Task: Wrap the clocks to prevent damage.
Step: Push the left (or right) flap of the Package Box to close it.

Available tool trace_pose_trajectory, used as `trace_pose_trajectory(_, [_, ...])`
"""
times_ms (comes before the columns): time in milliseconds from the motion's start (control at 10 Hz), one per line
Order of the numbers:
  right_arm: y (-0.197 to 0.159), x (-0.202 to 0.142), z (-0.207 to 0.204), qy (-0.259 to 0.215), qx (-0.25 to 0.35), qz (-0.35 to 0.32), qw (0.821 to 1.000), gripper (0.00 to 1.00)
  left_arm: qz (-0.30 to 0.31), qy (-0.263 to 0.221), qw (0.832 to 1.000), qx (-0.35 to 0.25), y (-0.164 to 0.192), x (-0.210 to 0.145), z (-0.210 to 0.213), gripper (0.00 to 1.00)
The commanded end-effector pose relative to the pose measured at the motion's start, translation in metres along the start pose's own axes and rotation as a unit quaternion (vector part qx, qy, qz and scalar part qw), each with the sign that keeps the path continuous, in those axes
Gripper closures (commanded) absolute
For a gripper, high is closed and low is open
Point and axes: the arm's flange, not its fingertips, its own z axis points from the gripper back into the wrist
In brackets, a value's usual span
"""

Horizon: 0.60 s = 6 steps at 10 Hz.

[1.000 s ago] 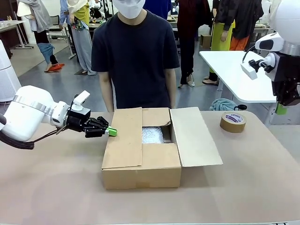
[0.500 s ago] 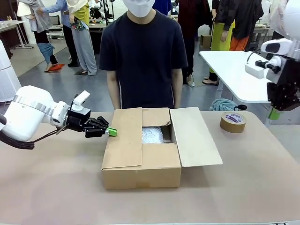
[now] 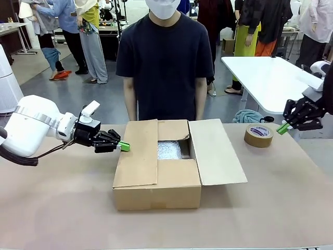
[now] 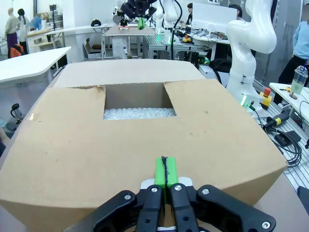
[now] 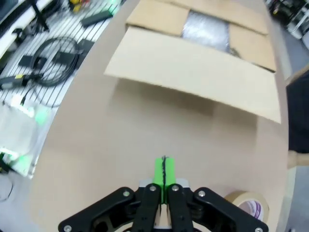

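A cardboard box stands mid-table, its front and left flaps folded down and its right flap lying open. Through the gap shows bubble wrap; the clocks are hidden. My left gripper is shut with nothing in it, its tips right at the box's left flap edge. My right gripper is shut and empty, hovering over the table's right side just right of the tape roll.
A person in a dark T-shirt stands behind the box at the far edge, arms down. A white table stands at the back right. Bare tabletop lies in front of and to both sides of the box.
My right arm has swung down from high at the right to well above the table beside the tape roll. The person shifted slightly right. My left arm has not moved.
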Motion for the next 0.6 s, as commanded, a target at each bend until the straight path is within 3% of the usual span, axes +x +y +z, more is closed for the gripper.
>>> trace_pose_trajectory(0, [-0.0126,-0.015,-0.0086,-0.056,-0.01,-0.04,0.998,0.99,0.007,0.0,1.0,0.004,0.0024,-0.0029,-0.0027,0.99])
trace_pose_trajectory(100, [-0.0114,-0.0145,-0.0088,-0.057,-0.022,-0.058,0.996,0.99,0.007,0.0,1.0,0.004,0.0024,-0.0029,-0.0027,0.99])
trace_pose_trajectory(200, [-0.004,-0.0135,-0.0086,-0.032,-0.009,-0.021,0.999,0.99,0.007,0.0,1.0,0.004,0.0024,-0.0029,-0.0027,0.99])
trace_pose_trajectory(500, [-0.004,-0.0135,-0.0086,-0.032,-0.009,-0.021,0.999,0.99,0.007,0.0,1.0,0.004,0.0024,-0.0029,-0.0027,0.99])
